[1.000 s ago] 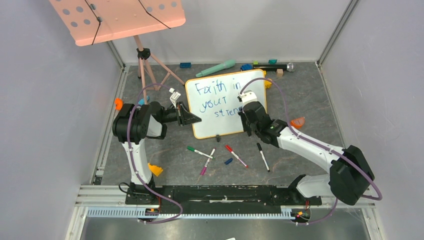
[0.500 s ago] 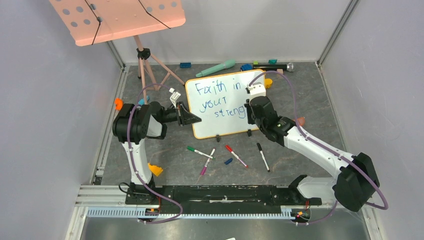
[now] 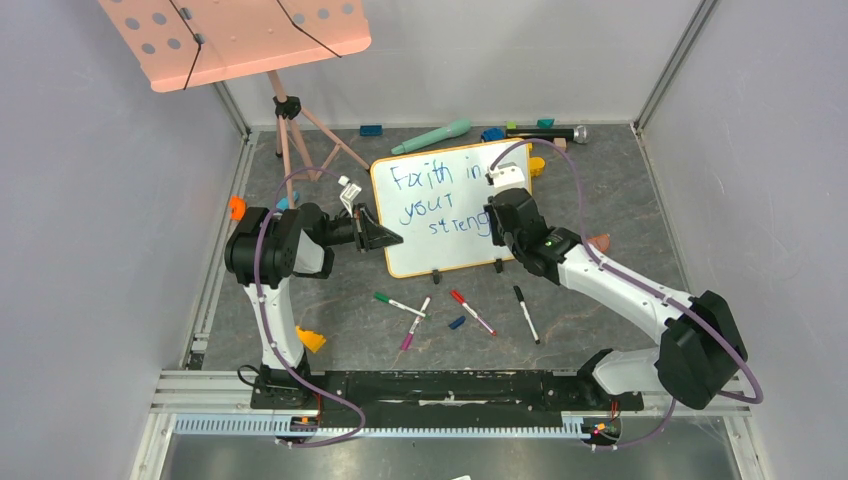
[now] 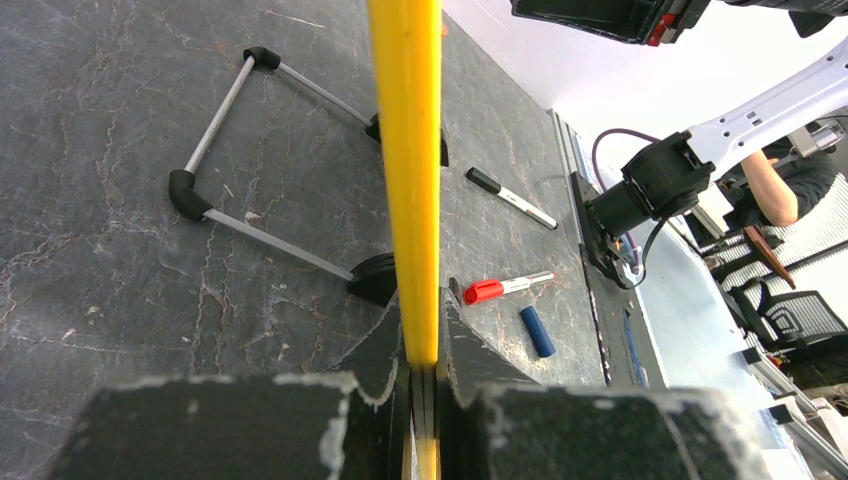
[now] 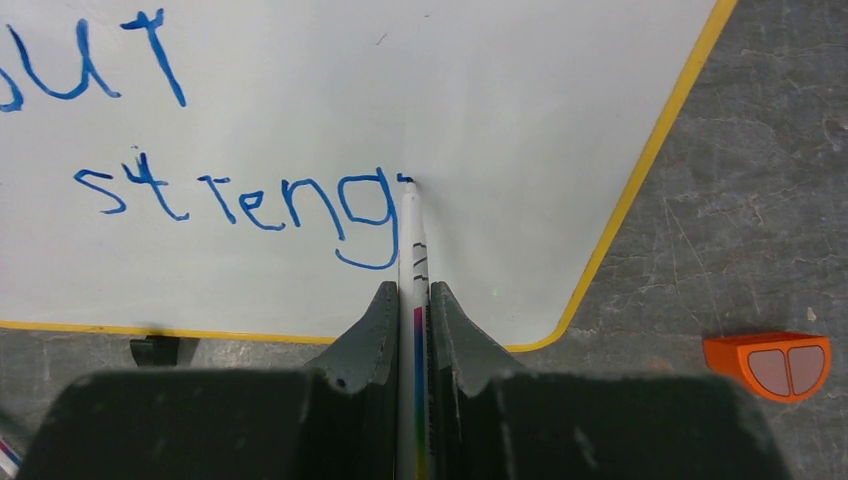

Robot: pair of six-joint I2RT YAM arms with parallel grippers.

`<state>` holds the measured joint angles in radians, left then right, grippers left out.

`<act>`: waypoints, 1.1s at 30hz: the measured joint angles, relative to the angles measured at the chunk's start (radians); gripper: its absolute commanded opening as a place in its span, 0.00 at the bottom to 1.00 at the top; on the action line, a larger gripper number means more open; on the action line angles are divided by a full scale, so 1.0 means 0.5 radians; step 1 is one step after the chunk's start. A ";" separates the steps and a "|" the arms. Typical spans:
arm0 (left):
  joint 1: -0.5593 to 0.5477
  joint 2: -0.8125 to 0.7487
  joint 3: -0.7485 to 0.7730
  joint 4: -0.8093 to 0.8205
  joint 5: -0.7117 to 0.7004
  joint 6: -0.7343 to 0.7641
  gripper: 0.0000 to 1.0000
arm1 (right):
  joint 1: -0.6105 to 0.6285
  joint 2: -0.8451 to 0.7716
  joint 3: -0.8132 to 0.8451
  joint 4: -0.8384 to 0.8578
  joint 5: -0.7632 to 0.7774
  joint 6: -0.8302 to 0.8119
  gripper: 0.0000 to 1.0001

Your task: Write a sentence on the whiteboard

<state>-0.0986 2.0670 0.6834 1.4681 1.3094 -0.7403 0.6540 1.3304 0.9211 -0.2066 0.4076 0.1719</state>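
The whiteboard (image 3: 450,235) with a thin orange-yellow frame stands tilted on two black clip feet at the middle. Blue writing on it reads "Faith in / your / streng" (image 3: 440,200). My left gripper (image 3: 385,238) is shut on the board's left frame edge (image 4: 405,150). My right gripper (image 3: 497,232) is shut on a white marker (image 5: 412,250). The marker's tip touches the board just right of the "g" (image 5: 365,215) of the third line. The board (image 5: 400,90) fills most of the right wrist view.
Loose markers lie in front of the board: green (image 3: 398,304), pink (image 3: 415,322), red (image 3: 472,312), black (image 3: 526,314), plus a blue cap (image 3: 456,322). An orange block (image 5: 766,364) lies right of the board. The pink music stand (image 3: 240,40) stands back left. Toys line the back wall.
My right gripper moved right along the third line and then back a little, and a "g" was added after "stren". The left arm has not moved.
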 measured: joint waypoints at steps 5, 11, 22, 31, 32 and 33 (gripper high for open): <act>0.000 0.000 0.000 0.000 0.000 -0.001 0.02 | -0.018 -0.002 0.002 -0.022 0.071 0.005 0.00; 0.000 0.000 0.000 0.000 0.000 0.000 0.02 | -0.036 -0.014 0.002 -0.058 0.113 0.005 0.00; 0.000 0.000 0.000 0.001 -0.001 0.001 0.02 | -0.047 -0.057 0.045 -0.070 0.064 -0.010 0.00; 0.000 0.000 0.000 0.001 -0.001 0.001 0.02 | -0.047 -0.004 0.129 -0.054 0.060 -0.024 0.00; 0.000 0.000 0.000 0.000 -0.001 0.001 0.02 | -0.047 0.014 0.129 -0.055 0.060 -0.025 0.00; 0.000 0.000 0.000 0.001 -0.001 0.001 0.02 | -0.047 0.031 0.129 -0.055 0.060 -0.025 0.00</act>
<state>-0.0986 2.0670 0.6834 1.4685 1.3090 -0.7399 0.6308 1.3457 0.9855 -0.2340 0.4374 0.1593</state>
